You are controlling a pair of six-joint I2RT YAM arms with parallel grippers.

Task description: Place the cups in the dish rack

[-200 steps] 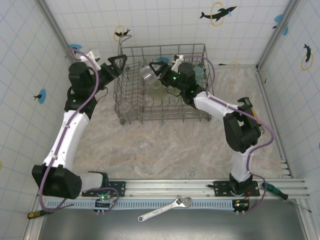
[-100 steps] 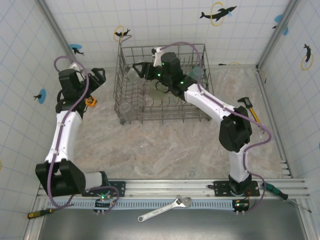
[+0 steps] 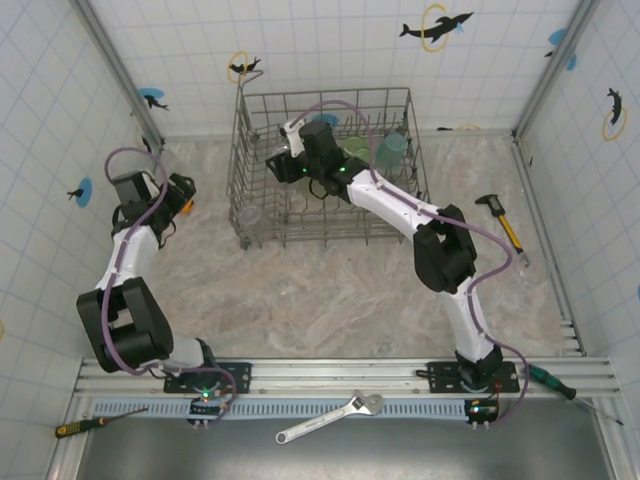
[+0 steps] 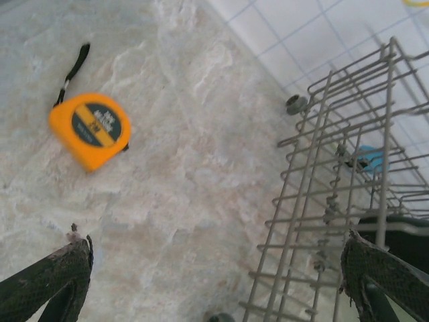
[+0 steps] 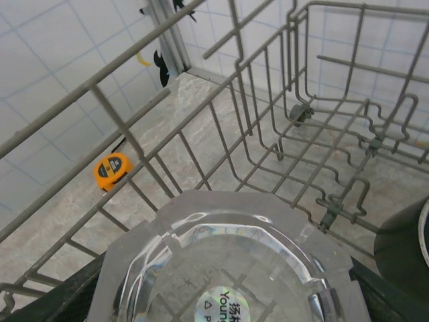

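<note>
My right gripper (image 5: 224, 290) is clamped on a clear faceted cup (image 5: 228, 255). Its stickered base faces my wrist camera, and my dark fingers (image 5: 62, 303) press its sides at eight and four o'clock. I hold it inside the large grey wire dish rack (image 5: 94, 88), close to the left wall, at about ten o'clock of the basket seen from overhead. Wire bars cross ahead of the cup from nine through one o'clock. A black mug (image 5: 405, 248) stands just beside it at three o'clock. Farther off, a translucent light-green tumbler (image 3: 355, 150) and a translucent teal tumbler (image 3: 392, 150) sit toward the rack's one o'clock corner, and another clear cup (image 3: 247, 213) sits at seven. My left gripper (image 4: 214, 282) hangs with its jaws wide apart over the marbled table (image 4: 188, 168), outside the rack's left wall. A small orange tape measure (image 4: 90, 131) lies at its ten o'clock.
</note>
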